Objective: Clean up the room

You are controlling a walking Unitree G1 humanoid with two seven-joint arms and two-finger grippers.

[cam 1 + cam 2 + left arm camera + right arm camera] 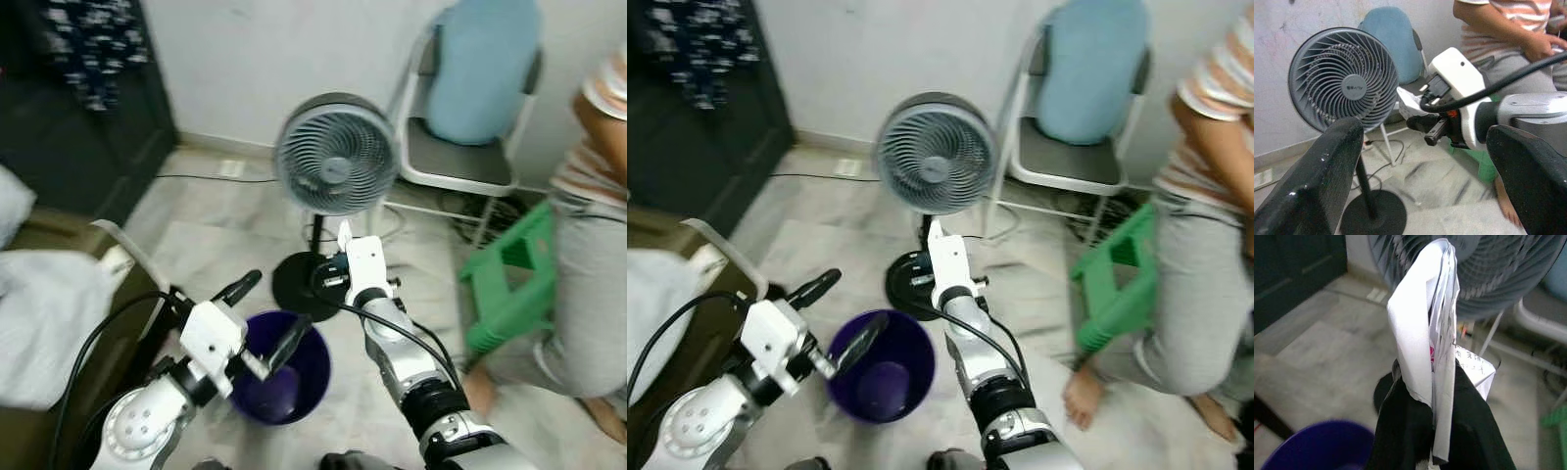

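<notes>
**Visitor:** What is in the bucket?

**Robot:** The purple bucket (282, 370) stands on the pale marble floor (206, 250) right in front of me. What I can see of its inside looks bare, though my left arm cuts across part of the rim, so I cannot vouch for all of it.

**Visitor:** And your claws?

**Robot:** My right gripper (1436, 396) is pressed together on a folded piece of white paper (1425, 333) with some print on it, which sticks up from between my fingers. It hangs above the floor, just beyond the bucket's far rim and in front of the fan's round base (306, 284). My left gripper (263, 315) is spread wide with nothing in it, one finger over the bucket's rim, the other to its far-left.

**Visitor:** What else is around?

**Robot:** A grey standing fan (336, 154) behind the bucket, and a metal chair (460, 166) with a blue cushion (485, 69) against the white wall. A green plastic stool (509, 279) sits beside a person (588, 225) in a striped shirt and grey trousers, cut off at my right edge. A dark cabinet (78, 108) stands at my left, with white cloth (44, 323) on an olive surface near me; both are partly cropped and soft.
</notes>
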